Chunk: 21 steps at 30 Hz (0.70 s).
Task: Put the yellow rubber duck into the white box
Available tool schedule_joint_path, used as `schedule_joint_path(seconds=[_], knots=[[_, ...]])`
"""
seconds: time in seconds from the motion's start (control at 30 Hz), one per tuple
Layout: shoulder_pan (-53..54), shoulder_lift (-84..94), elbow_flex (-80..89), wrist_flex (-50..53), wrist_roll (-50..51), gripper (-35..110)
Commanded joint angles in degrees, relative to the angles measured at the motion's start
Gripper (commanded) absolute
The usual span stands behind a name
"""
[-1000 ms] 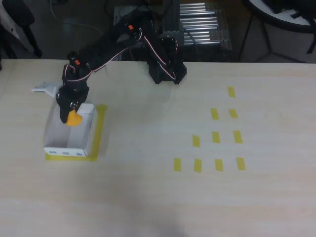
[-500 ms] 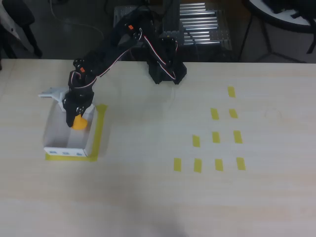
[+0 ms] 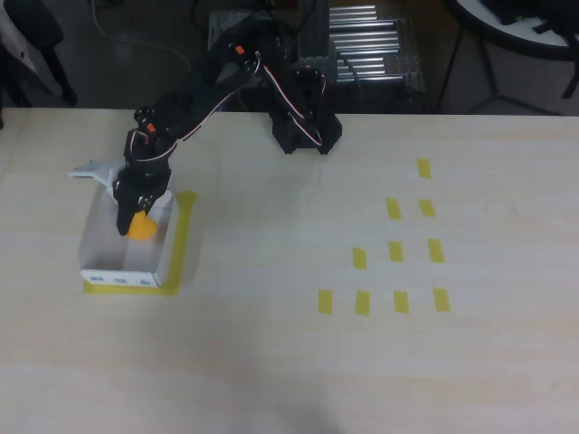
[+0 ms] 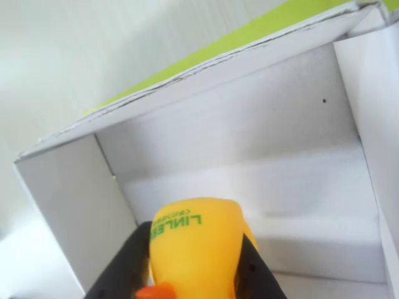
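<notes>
The black tool [image 3: 131, 220] had the yellow rubber duck [image 4: 194, 249] between its 2 fingers. The duck was inside the white box [image 3: 101, 246], near the back corner. The box sat on the pale surface [image 3: 271, 362], with yellow tape [image 3: 185, 237] along its edge.

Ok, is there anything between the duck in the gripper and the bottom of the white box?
Nothing visible. The gripper is opening around the yellow rubber duck in the white box. In the wrist view the box floor beneath the duck is bare, with its walls off to the sides.
</notes>
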Motion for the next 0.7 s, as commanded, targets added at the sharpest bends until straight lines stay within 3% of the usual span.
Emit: schedule_joint_path(seconds=[0.0, 0.67], knots=[[0.4, 3.3, 0.6, -1.1, -0.8, 19], [0.4, 4.7, -0.9, -0.7, -0.3, 23]])
